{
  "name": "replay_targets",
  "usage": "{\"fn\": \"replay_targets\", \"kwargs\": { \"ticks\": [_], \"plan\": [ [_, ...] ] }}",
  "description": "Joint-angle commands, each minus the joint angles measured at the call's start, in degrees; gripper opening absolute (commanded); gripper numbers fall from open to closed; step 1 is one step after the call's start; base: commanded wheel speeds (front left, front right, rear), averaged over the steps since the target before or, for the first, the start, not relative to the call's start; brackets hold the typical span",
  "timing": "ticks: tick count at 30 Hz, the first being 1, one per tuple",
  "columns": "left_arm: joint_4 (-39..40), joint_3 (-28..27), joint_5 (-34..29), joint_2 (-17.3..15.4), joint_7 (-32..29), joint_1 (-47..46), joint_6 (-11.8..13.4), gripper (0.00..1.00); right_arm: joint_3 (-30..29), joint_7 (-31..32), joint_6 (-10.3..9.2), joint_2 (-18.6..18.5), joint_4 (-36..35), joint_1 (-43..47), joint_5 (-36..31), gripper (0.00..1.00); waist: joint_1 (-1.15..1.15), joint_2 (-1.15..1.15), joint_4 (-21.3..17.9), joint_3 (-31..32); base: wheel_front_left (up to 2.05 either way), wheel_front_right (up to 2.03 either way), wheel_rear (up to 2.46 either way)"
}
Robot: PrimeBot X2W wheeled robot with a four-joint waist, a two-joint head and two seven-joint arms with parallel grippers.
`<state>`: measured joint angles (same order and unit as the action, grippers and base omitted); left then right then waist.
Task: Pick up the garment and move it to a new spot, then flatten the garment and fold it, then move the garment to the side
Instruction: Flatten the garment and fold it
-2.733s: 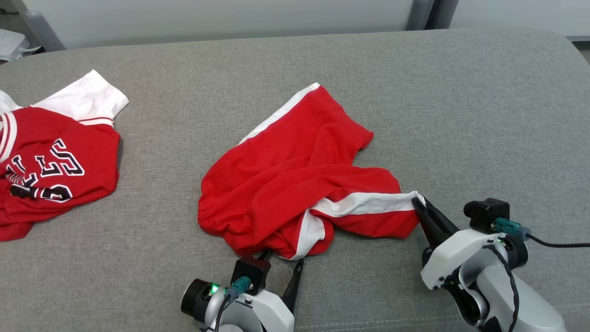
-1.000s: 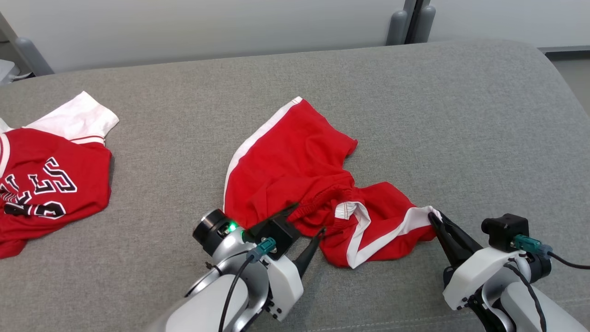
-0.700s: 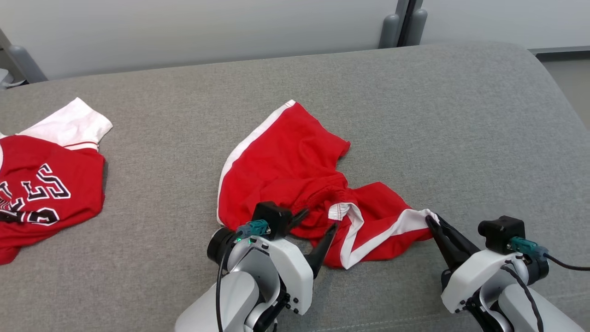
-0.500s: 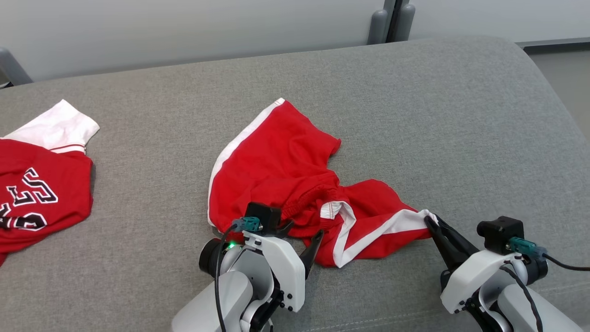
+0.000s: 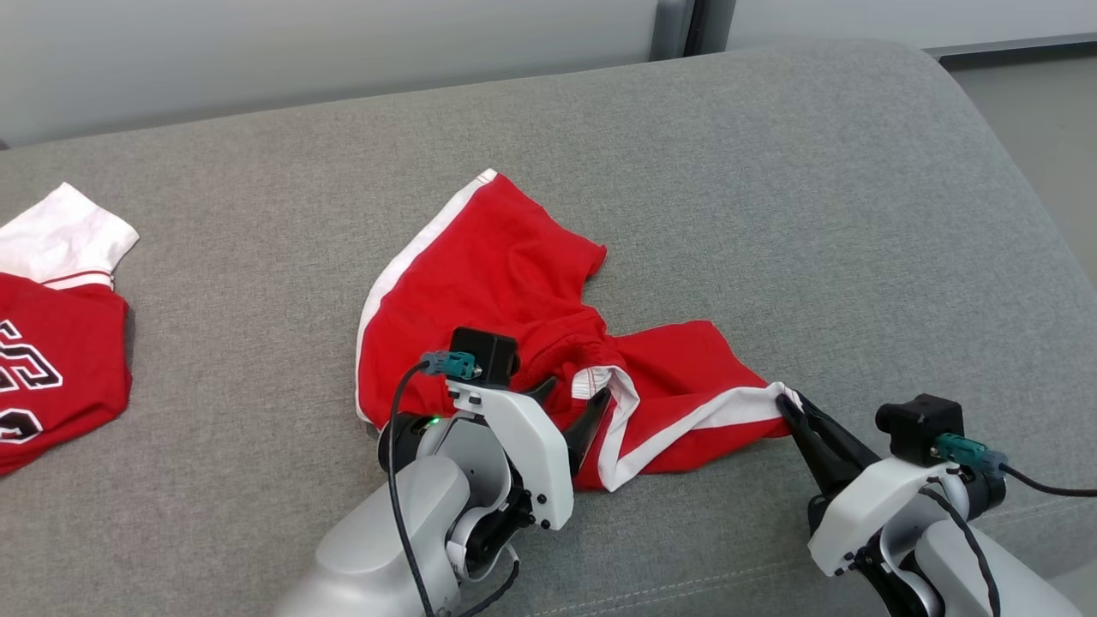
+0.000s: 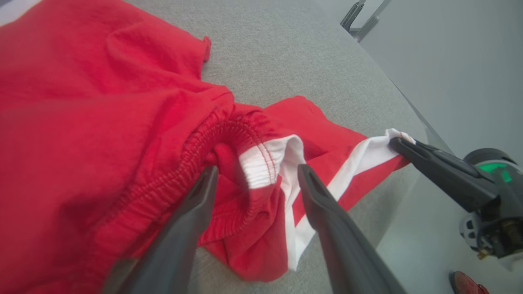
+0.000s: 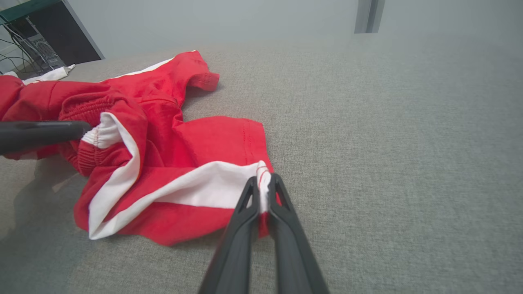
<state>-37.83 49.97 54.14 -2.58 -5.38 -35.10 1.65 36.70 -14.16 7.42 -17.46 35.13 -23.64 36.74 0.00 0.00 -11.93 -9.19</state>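
On the grey cushion [image 5: 771,214], toward its near edge, lie the red shorts [image 5: 506,291], crumpled, with their white side stripes showing.

Right gripper [image 5: 782,399]: at the shorts' right end, tips pinched together on the white-striped corner. The right wrist view gives the detail, with white cloth squeezed between the two tips, low over the cushion.

Left gripper [image 6: 257,168]: at the near middle of the shorts, fingers spread wide, nothing between them. The left wrist view shows the tips either side of a turned-out white fold beside the ruched elastic waistband [image 6: 192,159]. One tip lies against a red fold, probably touching. In the head view the pale forearm covers that near edge, so contact is not readable there.

The left wrist view also takes in the right gripper clamped on the striped corner. The right wrist view catches one left finger lying level against the waistband.

Surroundings:
- Cushion: woven grey fabric, rounded corner to the right of the shorts.
- Red jersey [image 5: 51,360]: black-and-white lettering and a white sleeve, well left of the shorts.
- Pale wall [image 5: 343,51]: behind the shorts, with a dark upright post [image 5: 686,21].
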Motion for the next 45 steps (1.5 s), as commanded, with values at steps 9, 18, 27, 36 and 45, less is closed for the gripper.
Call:
{"fn": "replay_targets", "kwargs": {
  "ticks": [9, 18, 27, 36, 45],
  "plan": [
    [-1.9, 3.2, 2.6, -0.3, 0.9, -5.7, 1.5, 1.00, 0.6, -0.8, 0.07, 0.0, -1.4, -1.2, -0.2, 0.00, 0.00, 0.00, -0.9, -0.6, 0.00, 0.00, 0.00],
    [-2.3, 6.0, 6.8, -0.3, 3.4, -6.6, -0.2, 0.00, 0.5, -0.8, 0.07, -0.3, -1.7, -1.2, -0.3, 0.00, 0.00, 0.00, -1.1, -0.8, 0.00, 0.00, 0.00],
    [-3.7, 7.4, 9.7, -0.3, 7.5, -7.2, -1.4, 0.00, 0.1, -0.8, 0.07, -0.4, -1.7, -1.0, -0.3, 0.00, 0.00, 0.00, -0.3, -0.4, 0.00, 0.00, 0.00],
    [0.9, 1.5, 11.5, -5.2, 16.5, -9.8, -3.2, 0.00, -6.5, -0.8, 0.07, -3.3, -8.0, -1.1, -0.4, 0.00, 0.00, 0.00, 2.2, 3.0, 0.00, 0.00, 0.00],
    [21.8, -9.2, 22.5, -20.2, 12.2, -6.0, -5.0, 0.00, -7.0, 1.3, 0.07, -9.8, -12.6, -7.9, 7.7, 0.00, 0.00, 0.00, 5.2, 8.0, 0.00, 0.00, 0.00]
  ]
}}
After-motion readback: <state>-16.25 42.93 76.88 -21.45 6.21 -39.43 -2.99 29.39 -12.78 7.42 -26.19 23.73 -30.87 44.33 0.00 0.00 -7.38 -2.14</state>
